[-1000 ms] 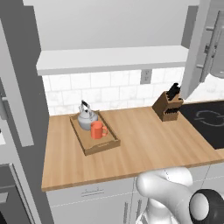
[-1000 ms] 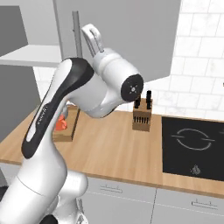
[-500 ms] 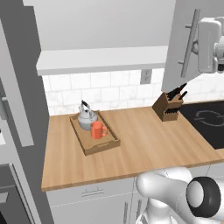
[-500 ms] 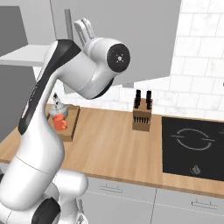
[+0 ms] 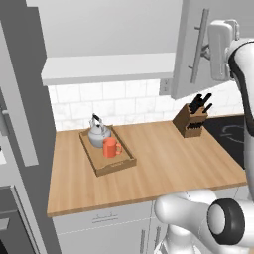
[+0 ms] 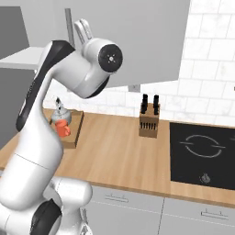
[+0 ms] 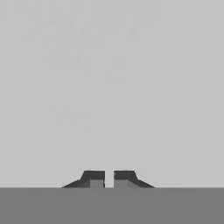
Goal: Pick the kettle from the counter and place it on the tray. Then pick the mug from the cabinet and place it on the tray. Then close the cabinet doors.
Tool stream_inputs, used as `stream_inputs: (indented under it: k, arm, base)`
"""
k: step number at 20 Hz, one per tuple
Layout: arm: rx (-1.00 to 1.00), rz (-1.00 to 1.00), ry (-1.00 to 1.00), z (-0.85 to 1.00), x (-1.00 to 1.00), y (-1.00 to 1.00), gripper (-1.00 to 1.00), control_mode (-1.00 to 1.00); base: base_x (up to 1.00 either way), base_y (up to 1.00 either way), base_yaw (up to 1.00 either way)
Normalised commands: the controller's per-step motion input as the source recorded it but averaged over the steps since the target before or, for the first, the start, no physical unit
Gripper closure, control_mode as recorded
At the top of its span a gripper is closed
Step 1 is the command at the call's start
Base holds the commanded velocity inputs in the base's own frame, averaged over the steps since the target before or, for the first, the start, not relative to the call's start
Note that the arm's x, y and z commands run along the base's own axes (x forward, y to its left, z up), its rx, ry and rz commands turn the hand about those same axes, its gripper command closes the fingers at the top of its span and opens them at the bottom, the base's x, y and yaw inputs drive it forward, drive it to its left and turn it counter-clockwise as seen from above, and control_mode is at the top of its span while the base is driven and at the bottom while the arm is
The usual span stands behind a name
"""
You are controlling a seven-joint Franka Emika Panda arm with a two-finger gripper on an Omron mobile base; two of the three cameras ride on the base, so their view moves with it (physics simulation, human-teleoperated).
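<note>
The silver kettle [image 5: 98, 133] and the orange-red mug [image 5: 110, 147] stand side by side in the wooden tray [image 5: 116, 164] on the counter [image 5: 163, 163]; from the right they show as kettle [image 6: 58, 113], mug [image 6: 63, 130] and tray [image 6: 76, 128]. High above, my hand [image 5: 220, 48] rests against the right cabinet door [image 5: 186, 59] beside its bar handle [image 5: 200, 44]. My gripper [image 7: 109, 179] is shut with nothing in it, facing a flat grey surface at close range. The cabinet shelf [image 5: 109, 67] lies uncovered left of that door.
A knife block [image 5: 190, 120] stands at the back of the counter, with a black hob [image 6: 202, 153] to its right. A tall grey panel [image 5: 22, 84] juts out at the left edge. Grey drawers [image 6: 133, 202] run under the counter.
The right cabinet door has swung leftward toward the cabinet front, with my hand following against it. Kettle, mug and tray have not moved.
</note>
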Motion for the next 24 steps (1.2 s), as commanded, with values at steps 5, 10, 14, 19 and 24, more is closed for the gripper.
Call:
stream_inputs:
  k: [5, 10, 14, 19, 24]
  arm:
    - [0.0, -0.13, 0.0, -0.23, 0.78, 0.32, 1.0, -1.0]
    - [0.03, -0.1, -0.02, -0.33, 0.79, 0.11, 1.0, -1.0]
    - [0.04, -0.07, -0.02, -0.36, 0.71, 0.0, 1.0, -1.0]
    - [0.03, -0.08, -0.01, -0.33, 0.67, 0.01, 1.0, -1.0]
    - [0.03, -0.07, 0.0, -0.31, 0.66, 0.0, 1.0, -1.0]
  base:
    - [0.0, 0.0, 0.0]
    - [0.0, 0.0, 0.0]
    - [0.0, 0.0, 0.0]
    - [0.0, 0.0, 0.0]
    - [0.0, 0.0, 0.0]
